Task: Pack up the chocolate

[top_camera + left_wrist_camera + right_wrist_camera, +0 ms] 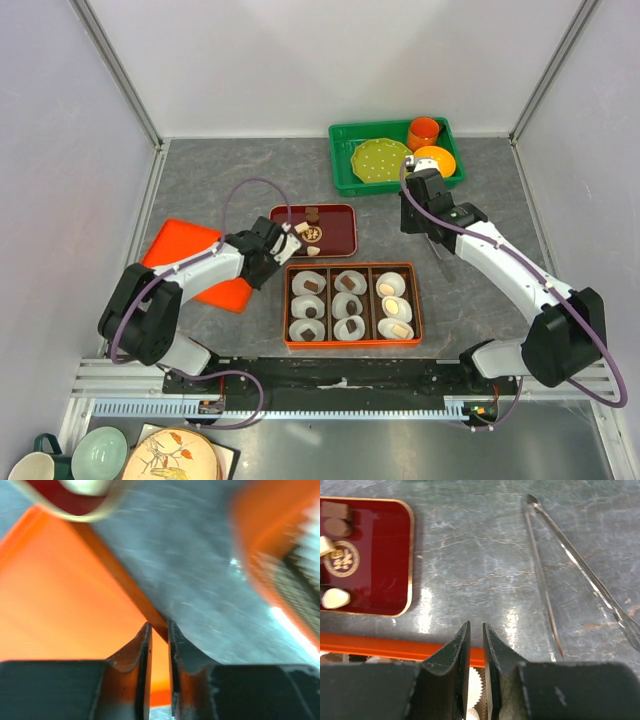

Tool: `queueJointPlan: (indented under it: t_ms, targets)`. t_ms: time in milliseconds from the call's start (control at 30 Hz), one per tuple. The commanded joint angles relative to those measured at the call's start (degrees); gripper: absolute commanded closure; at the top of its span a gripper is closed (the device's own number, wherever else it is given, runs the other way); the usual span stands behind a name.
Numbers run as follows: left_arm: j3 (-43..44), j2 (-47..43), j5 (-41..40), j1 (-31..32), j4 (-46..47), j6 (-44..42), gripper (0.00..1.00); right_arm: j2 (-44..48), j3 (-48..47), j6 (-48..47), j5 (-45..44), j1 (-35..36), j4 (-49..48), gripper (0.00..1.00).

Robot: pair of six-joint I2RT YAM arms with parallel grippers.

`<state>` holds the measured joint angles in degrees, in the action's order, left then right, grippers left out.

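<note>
An orange compartment box (352, 342) holds white paper cups with brown chocolates (348, 305) in its left and middle columns and cream ovals (392, 308) in its right column. A dark red tray (340, 240) behind it carries a brown cube (313, 212) and cream pieces (314, 249). The tray (385, 555) and its loose chocolates (334, 598) also show in the right wrist view. My left gripper (285, 238) (159, 625) is shut on the edge of the orange lid (190, 255), low to the left of the box. My right gripper (415, 215) (475, 625) is shut and empty above the box's far edge (380, 646).
Metal tongs (545, 580) lie on the grey table to the right of the red tray, under the right arm (438, 243). A green bin (342, 165) at the back holds a green plate, an orange cup and an orange bowl. The left wrist view is blurred.
</note>
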<state>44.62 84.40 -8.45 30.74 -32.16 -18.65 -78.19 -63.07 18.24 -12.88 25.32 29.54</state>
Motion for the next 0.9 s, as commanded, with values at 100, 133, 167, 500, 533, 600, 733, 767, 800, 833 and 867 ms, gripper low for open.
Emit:
queueJointPlan:
  t_ms: [100, 133, 167, 500, 533, 600, 733, 767, 800, 833, 867]
  targets:
    - [7.92, 1.91, 0.0, -6.3, 5.27, 0.02, 0.7, -0.64, -3.2, -0.31, -2.93, 2.89, -1.68, 0.77]
    - [8.81, 1.73, 1.14, -6.83, 5.01, 0.37, 0.67, -0.73, -3.38, -0.22, -3.02, 2.98, -1.68, 0.77]
    - [9.6, 1.12, 1.76, -7.71, 4.22, 0.37, 0.58, -0.73, -3.46, -0.4, -3.02, 3.33, -1.59, 0.77]
    - [10.67, -14.43, -0.41, -15.61, -4.39, -2.79, 0.07, -0.03, -4.78, -0.75, -4.17, 4.47, -0.71, 0.73]
    - [10.58, -14.7, -1.39, -19.63, -4.92, -2.62, 0.09, -0.03, -4.78, -0.75, -4.25, 4.56, -0.71, 0.73]
    - [9.79, -14.7, -3.75, -23.86, -4.93, -2.0, 0.25, 0.06, -4.78, -0.75, -4.25, 4.91, -0.71, 0.73]
    - [8.29, -11.55, -4.74, -34.92, -4.31, -0.25, 0.5, 0.15, -4.78, -0.75, -3.9, 5.35, -1.06, 0.73]
    - [8.03, -10.93, -4.39, -36.27, -4.14, 0.11, 0.52, 0.32, -4.87, -1.01, -3.99, 5.53, -0.98, 0.73]
    - [7.33, -10.05, -3.86, -37.5, -3.61, 0.98, 0.51, 0.5, -4.87, -1.1, -3.9, 5.53, -0.98, 0.72]
    - [7.15, -9.7, -3.51, -39.68, -3.17, 1.25, 0.44, 0.58, -5.05, -1.27, -3.9, 5.7, -0.98, 0.72]
    - [6.97, -9.08, -3.07, -40.58, -2.21, 1.25, 0.43, 0.85, -5.13, -1.36, -3.99, 5.7, -0.89, 0.72]
